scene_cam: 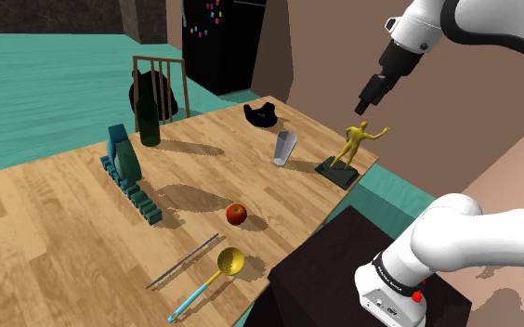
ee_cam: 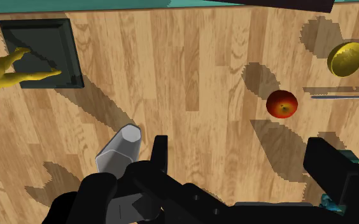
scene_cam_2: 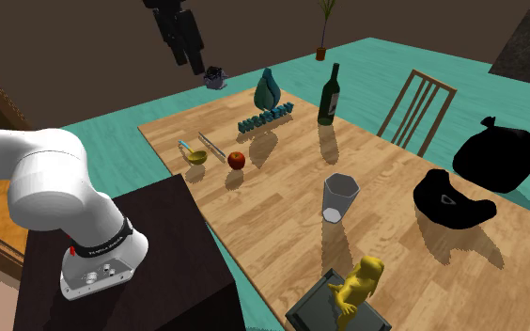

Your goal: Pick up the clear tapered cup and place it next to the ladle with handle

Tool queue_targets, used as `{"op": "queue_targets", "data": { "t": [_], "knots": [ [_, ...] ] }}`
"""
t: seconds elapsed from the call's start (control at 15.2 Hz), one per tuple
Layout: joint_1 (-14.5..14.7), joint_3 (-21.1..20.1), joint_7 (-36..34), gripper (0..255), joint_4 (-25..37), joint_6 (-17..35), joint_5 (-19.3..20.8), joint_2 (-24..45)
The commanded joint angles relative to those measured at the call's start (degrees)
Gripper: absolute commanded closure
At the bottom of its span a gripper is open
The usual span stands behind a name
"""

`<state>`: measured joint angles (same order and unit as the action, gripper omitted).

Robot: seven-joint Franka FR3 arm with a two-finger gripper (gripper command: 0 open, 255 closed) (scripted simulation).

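1. Across the shoulder view's middle lies a light wooden plank table, and every smaller thing stands on it.
2. By its edge at the shoulder view's lower right sits the dark box stand, carrying the white arm with dark joints.
3. High over the table between cup and apple hangs the all-black two-finger gripper. In the wrist view its fingers stand wide apart, with bare tabletop showing between them, and they grasp nothing.
4. A yellow figurine of a person with one arm stretched out stands on a dark square slab at the table's edge, off to one side of the gripper.
5. The clear tapered cup stands upright with its wide rim up, near the figurine and apart from it. In the wrist view it lies below the hand, just outside one finger and untouched.
6. The ladle with a golden bowl and a light-blue handle lies flat near the table's other end, well apart from the cup. A thin grey metal rod lies just beside it.
7. A small red apple rests between cup and ladle, nearer the ladle.
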<state>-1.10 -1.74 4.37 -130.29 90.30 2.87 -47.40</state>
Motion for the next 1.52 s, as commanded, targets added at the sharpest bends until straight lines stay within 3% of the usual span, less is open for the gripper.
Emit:
{"op": "queue_targets", "data": {
  "t": [0.0,0.73,1.45],
  "knots": [
    [0.00,0.00,0.00,0,0.00,0.00,0.00,0.00],
    [-1.30,3.89,3.52,0,-4.29,19.36,2.67,15.70],
    [-2.36,7.16,7.05,0,0.90,35.33,3.38,37.40]
  ]
}}
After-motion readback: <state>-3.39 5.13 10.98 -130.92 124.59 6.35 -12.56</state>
